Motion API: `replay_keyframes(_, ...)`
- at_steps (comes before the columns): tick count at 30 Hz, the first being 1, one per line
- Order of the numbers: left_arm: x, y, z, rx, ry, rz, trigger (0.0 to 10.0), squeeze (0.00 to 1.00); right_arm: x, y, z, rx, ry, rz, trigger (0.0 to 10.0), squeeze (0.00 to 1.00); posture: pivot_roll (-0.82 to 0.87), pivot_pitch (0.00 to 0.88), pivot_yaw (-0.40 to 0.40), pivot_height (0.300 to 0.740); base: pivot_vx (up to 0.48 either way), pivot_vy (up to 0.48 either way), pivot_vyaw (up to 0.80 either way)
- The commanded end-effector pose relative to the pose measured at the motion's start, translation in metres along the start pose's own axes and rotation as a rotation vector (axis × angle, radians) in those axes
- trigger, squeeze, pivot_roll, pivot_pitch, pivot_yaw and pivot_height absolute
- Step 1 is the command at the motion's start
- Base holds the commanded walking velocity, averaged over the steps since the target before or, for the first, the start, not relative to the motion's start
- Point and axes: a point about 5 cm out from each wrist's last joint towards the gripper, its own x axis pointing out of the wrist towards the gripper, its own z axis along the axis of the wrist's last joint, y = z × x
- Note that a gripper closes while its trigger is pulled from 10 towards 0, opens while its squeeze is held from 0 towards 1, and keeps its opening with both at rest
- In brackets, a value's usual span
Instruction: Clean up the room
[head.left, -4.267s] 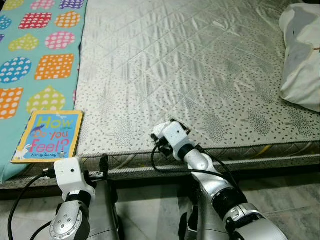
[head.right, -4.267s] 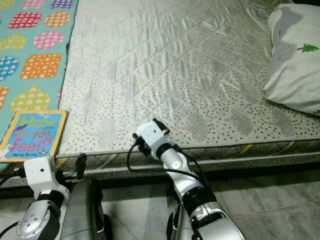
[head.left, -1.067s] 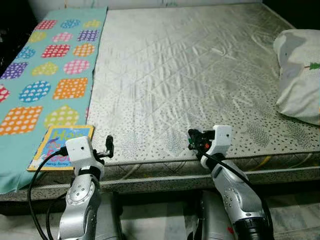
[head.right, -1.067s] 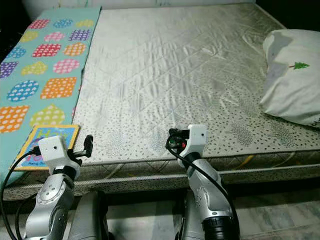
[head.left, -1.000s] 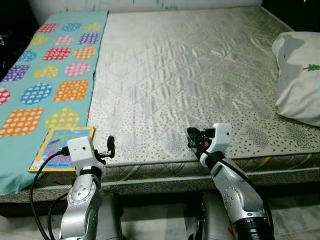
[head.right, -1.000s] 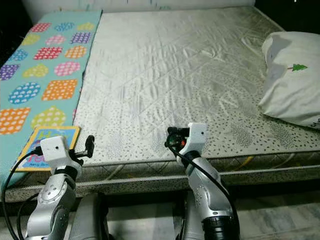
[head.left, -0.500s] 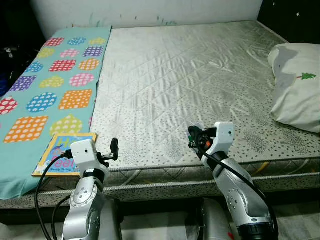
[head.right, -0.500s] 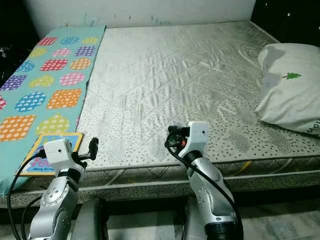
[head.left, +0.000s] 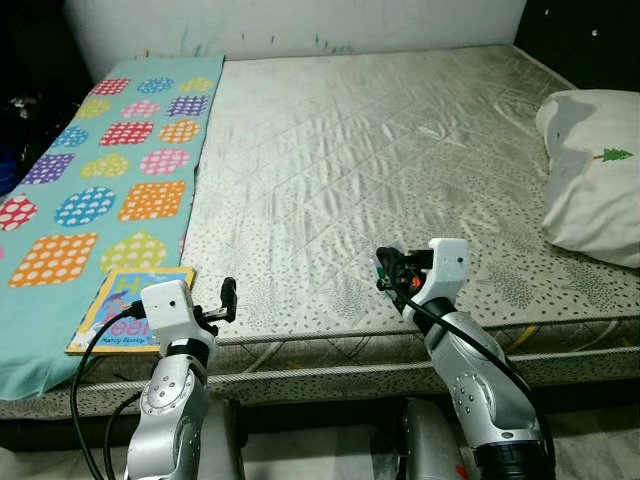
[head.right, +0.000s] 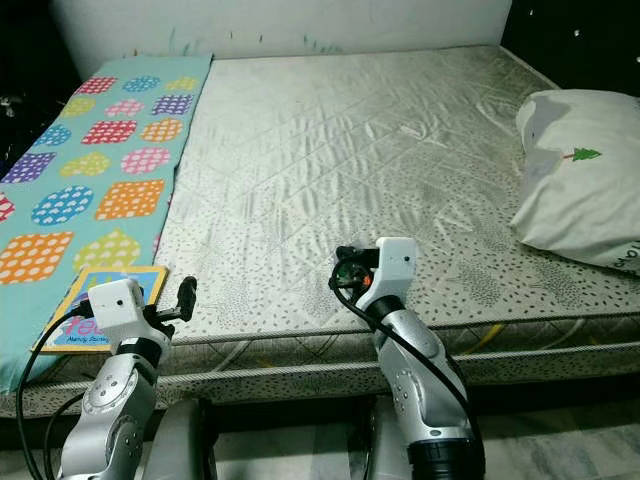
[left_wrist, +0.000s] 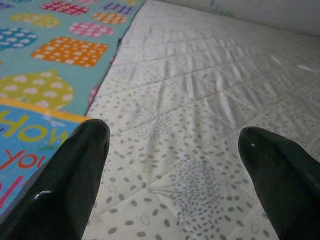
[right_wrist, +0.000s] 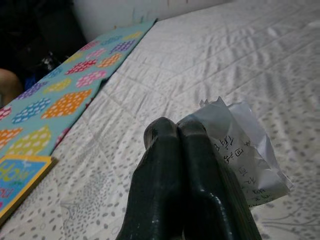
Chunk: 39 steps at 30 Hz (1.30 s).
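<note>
Left gripper (left_wrist: 172, 150): fingers spread wide apart, holding nothing, raised over the near edge of the mattress (head.left: 350, 150) just beside the picture book (head.left: 125, 305). That book lies flat on the near end of the patterned teal mat (head.left: 90, 190) (coloured dotted shapes). Right gripper (right_wrist: 175, 132): fingers pressed together, pinching a crumpled paper slip (right_wrist: 240, 150) with printed text, held above the mattress's near edge. A white pillow (head.left: 590, 170) rests at the far right.
</note>
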Motion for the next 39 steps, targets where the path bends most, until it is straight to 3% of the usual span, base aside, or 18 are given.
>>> replay_keyframes(1, 0.0001, -0.0018, 0.0004, 0.009, -0.004, -0.015, 10.0, 0.00, 0.0005, 0.0000, 0.0055, -0.011, -0.019, -0.006, 10.0, 0.00, -0.05, 0.028, 0.035, 0.612, 0.000, 0.000, 0.00)
replay_keyframes(20, -0.0012, -0.0025, -0.0002, 0.015, 0.002, -0.020, 10.0, 0.00, 0.0002, -0.0006, 0.0044, -0.010, -0.017, -0.014, 10.0, 0.00, -0.05, 0.043, 0.037, 0.740, 0.000, 0.000, 0.00)
replay_keyframes(39, -0.0007, -0.0057, -0.0005, 0.016, -0.001, -0.017, 10.0, 0.00, 0.0014, -0.0037, 0.0024, -0.009, -0.010, -0.042, 10.0, 0.00, -0.05, 0.045, 0.037, 0.740, 0.000, 0.000, 0.00)
